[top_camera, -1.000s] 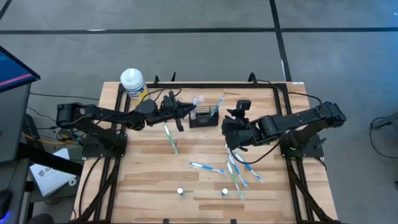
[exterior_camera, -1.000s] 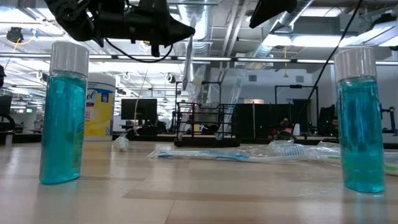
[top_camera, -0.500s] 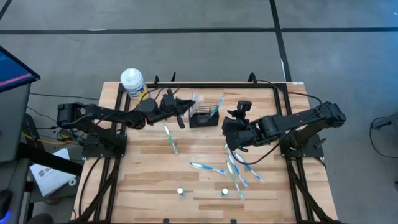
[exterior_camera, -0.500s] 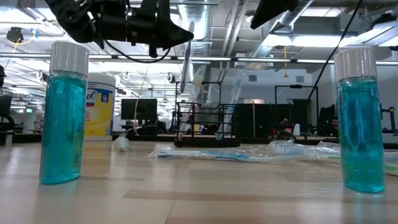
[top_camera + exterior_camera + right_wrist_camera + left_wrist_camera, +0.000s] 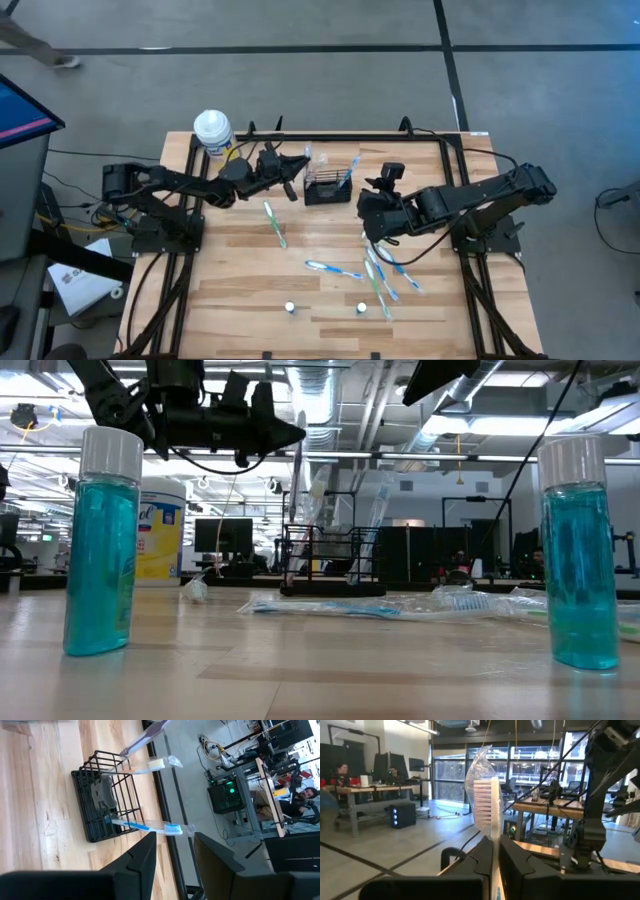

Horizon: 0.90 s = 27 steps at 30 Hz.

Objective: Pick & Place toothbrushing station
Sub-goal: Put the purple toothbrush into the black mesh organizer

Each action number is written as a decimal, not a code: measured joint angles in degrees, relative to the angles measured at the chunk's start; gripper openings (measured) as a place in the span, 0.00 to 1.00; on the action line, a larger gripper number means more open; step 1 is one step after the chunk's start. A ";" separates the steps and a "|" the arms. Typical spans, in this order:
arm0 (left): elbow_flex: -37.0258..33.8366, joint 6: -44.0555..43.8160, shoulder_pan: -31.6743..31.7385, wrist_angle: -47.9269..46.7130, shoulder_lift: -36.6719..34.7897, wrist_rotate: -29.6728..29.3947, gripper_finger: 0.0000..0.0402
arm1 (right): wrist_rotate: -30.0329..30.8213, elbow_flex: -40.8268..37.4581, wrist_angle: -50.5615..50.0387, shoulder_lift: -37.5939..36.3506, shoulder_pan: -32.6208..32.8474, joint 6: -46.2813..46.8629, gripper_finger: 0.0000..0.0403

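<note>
Left arm stretched across the far left part of the table (image 5: 240,290), wrist raised well above the wood, left gripper (image 5: 298,166) aimed toward the wire holder (image 5: 329,186) and just short of its left side. Fingers (image 5: 479,863) clenched on a wrapped toothbrush (image 5: 483,804), handle pinched between them, white bristle head standing upright past the tips inside clear plastic wrap. From table height, same arm hanging dark near the top, brush slanting down from its tip. Right arm folded in from the right edge, elbow out by its base, right gripper (image 5: 372,222) hovering high over the middle right of the table, near the holder's right front corner. Fingers (image 5: 142,854) parted with a plain gap, nothing between them. Wire holder sitting upright on the wood at the far middle of the table, between the two grippers, touched by neither. Inside it: a blue-handled wrapped brush (image 5: 147,826) leaning out over the rim, a second wrapped brush (image 5: 150,766) with a pale head leaning out of another compartment, and a grey object (image 5: 102,791) resting low in the mesh; which compartment holds what, unclear. More wrapped toothbrushes (image 5: 380,272) scattered flat on the table below the right gripper, one green one (image 5: 274,222) below the left. Yellow bottle with white cap (image 5: 214,134) at the far left corner. Two small bottles of blue liquid (image 5: 101,540) upright near the front edge.
</note>
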 joint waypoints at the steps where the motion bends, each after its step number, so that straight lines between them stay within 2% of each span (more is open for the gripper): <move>1: 0.00 0.00 0.00 0.36 0.79 0.01 0.01 | -0.01 0.01 0.01 0.00 -0.02 -0.02 0.30; 7: 0.00 1.02 0.54 2.12 3.26 0.13 0.01 | -0.01 0.00 0.03 0.00 0.00 -0.06 0.30; 19: -0.11 1.10 1.22 3.76 3.32 0.13 0.01 | -0.41 0.01 0.02 0.00 -0.04 -0.24 0.30; 27: -2.55 1.05 1.22 4.78 3.34 0.11 0.01 | -0.42 0.00 0.03 0.00 -0.04 -0.19 0.30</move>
